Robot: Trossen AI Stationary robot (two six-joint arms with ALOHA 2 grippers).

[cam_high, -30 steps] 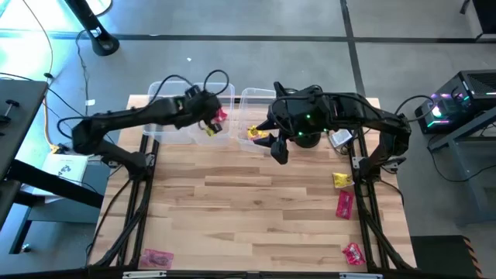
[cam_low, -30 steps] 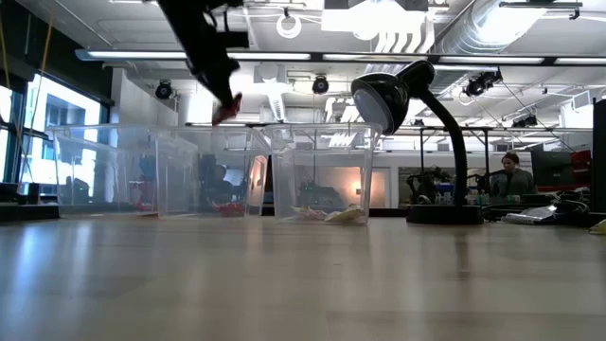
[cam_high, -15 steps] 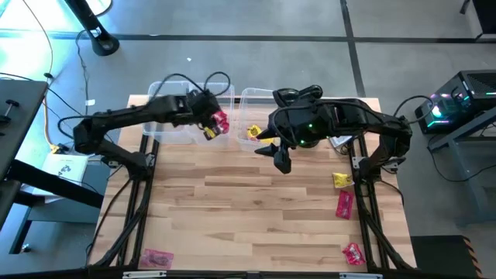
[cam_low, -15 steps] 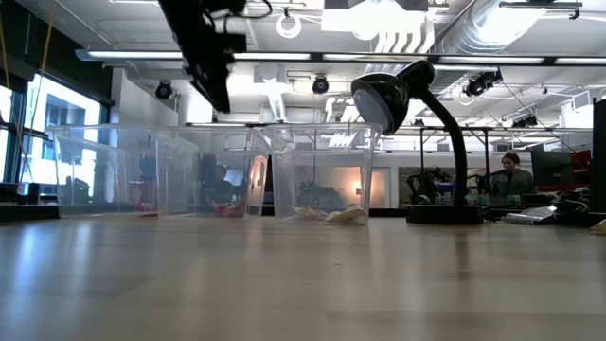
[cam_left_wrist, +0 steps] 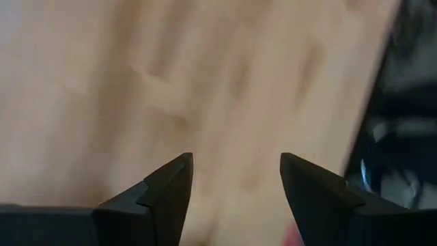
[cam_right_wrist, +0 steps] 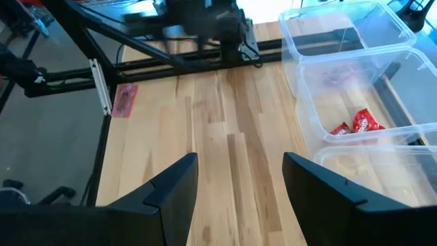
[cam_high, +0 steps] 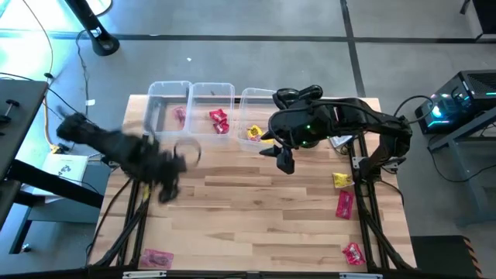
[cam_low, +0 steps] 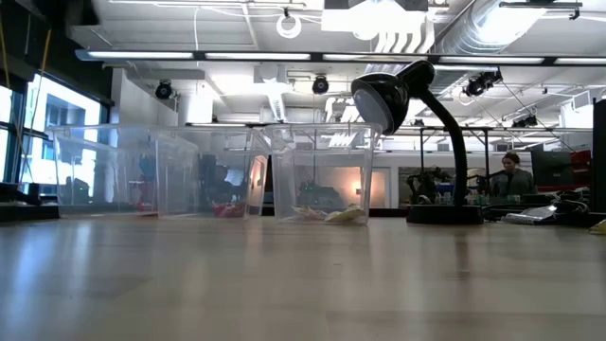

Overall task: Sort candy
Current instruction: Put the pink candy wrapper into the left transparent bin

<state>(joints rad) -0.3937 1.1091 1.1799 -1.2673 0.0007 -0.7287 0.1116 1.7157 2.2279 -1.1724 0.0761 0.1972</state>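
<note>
Left pincer (cam_high: pixel 164 188) open, empty, near worktop's left edge | right pincer (cam_high: pixel 284 161) open, idle by tubs | step: fetching next candy | pink candy (cam_high: pixel 157 257) at front-left corner; needs reach, descent.

The left arm (cam_high: pixel 124 155) is smearing into a dark blur in the high view — its wrist view is showing mostly blurred table (cam_left_wrist: pixel 136 82). The right arm is hiding the lamp (cam_high: pixel 306 139).
</note>
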